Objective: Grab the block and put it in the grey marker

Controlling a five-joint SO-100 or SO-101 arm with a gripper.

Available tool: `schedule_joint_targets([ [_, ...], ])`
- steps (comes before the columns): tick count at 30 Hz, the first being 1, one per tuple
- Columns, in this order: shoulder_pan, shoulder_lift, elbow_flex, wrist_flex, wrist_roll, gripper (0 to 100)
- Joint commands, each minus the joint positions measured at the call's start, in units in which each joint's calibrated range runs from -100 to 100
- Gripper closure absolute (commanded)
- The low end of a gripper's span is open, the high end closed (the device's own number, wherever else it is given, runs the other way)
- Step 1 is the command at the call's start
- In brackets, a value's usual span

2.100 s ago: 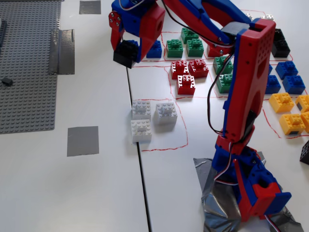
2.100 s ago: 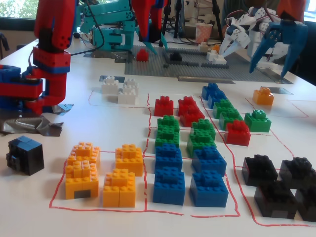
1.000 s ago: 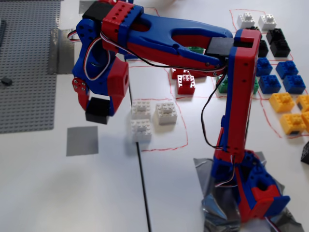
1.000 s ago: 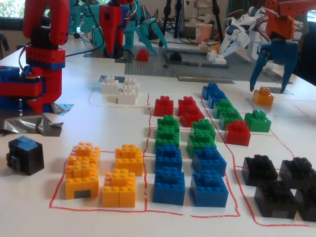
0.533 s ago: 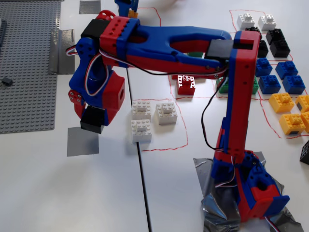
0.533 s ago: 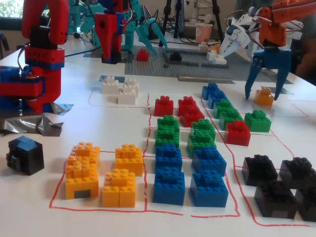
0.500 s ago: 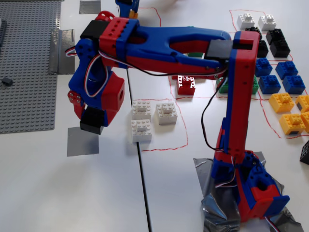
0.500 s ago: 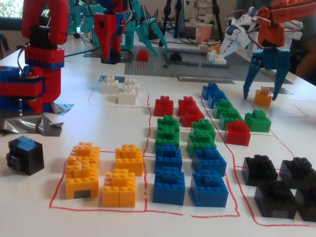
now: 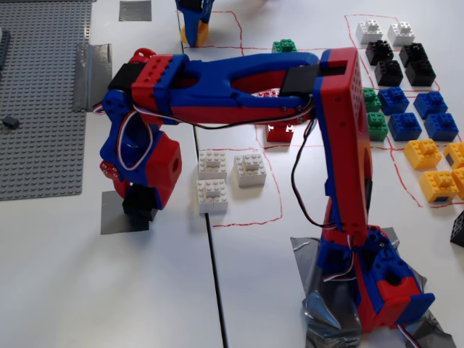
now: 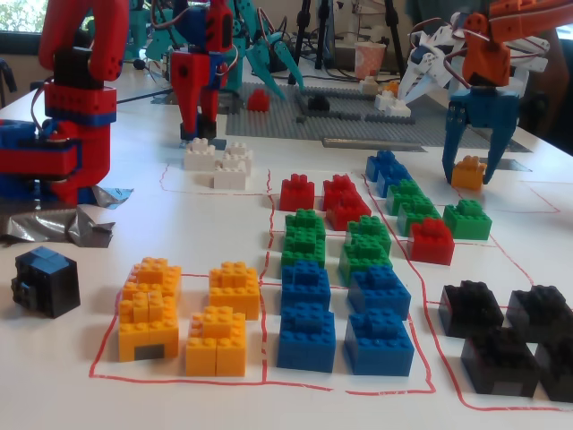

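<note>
In a fixed view the red and blue arm reaches left across the table. Its gripper (image 9: 138, 208) points down and is shut on the black block (image 9: 139, 200). The block hangs at or just above the right part of the grey marker (image 9: 112, 219), a flat square of tape on the white table; I cannot tell whether it touches. In another fixed view the same gripper (image 10: 197, 133) stands low behind the white bricks (image 10: 217, 164). There the block and the marker are too hidden to make out.
Three white bricks (image 9: 223, 179) lie just right of the gripper. The studded grey baseplate (image 9: 36, 94) and a creased tape strip (image 9: 93, 76) are to the left. Another arm's gripper (image 10: 476, 170) straddles a yellow brick (image 10: 467, 172). Coloured bricks fill red-outlined areas at right.
My gripper has swung left and down with the block, from beside the blue bricks to the grey marker. The other arm's gripper has come down around the yellow brick.
</note>
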Motion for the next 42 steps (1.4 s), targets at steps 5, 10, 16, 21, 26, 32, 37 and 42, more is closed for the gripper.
schedule_joint_targets([
  [5,-1.9,0.9,-9.0,-0.2,-1.6,85],
  [10,-3.1,2.6,-11.8,-0.1,-1.9,82],
  [16,-3.3,2.5,-15.0,5.2,-3.7,64],
  [21,-3.2,1.9,-20.8,10.5,-4.3,60],
  [26,-2.5,-1.6,-26.3,14.1,-3.9,64],
  [32,0.2,-8.3,-26.2,14.0,1.5,96],
  [37,3.2,-14.0,-24.0,14.8,2.7,100],
  [42,7.6,-19.5,-22.1,19.6,2.4,100],
])
